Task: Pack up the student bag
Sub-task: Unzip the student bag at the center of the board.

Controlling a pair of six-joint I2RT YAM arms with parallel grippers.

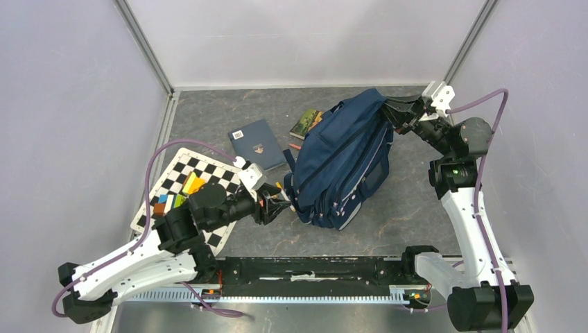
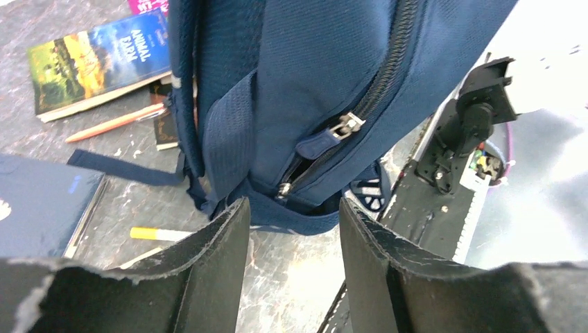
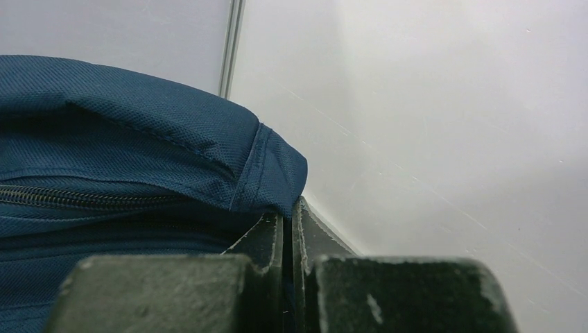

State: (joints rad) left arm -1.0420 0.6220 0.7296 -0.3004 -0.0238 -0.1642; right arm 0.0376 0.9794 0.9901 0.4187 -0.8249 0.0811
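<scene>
The student bag (image 1: pixel 347 163), a navy-blue backpack, is held up by its top over the middle of the table. My right gripper (image 1: pixel 390 111) is shut on a fold of fabric at the bag's far top corner (image 3: pixel 274 173), its fingers (image 3: pixel 267 232) pressed together around the cloth. My left gripper (image 1: pixel 284 202) is at the bag's near left end. Its jaws (image 2: pixel 291 208) stand open, with bare table between them. The bag's bottom edge (image 2: pixel 298 215) sits just past the fingertips. A zipper pull (image 2: pixel 347 126) and a partly open zip show above it.
Left of the bag lie a dark blue notebook (image 1: pixel 258 144), a green paperback (image 1: pixel 305 123), a pencil (image 2: pixel 114 121) and a yellow-and-white stick (image 2: pixel 163 234). A chessboard (image 1: pixel 201 173) carrying coloured blocks (image 1: pixel 182 193) sits at the left. Grey walls close in on both sides.
</scene>
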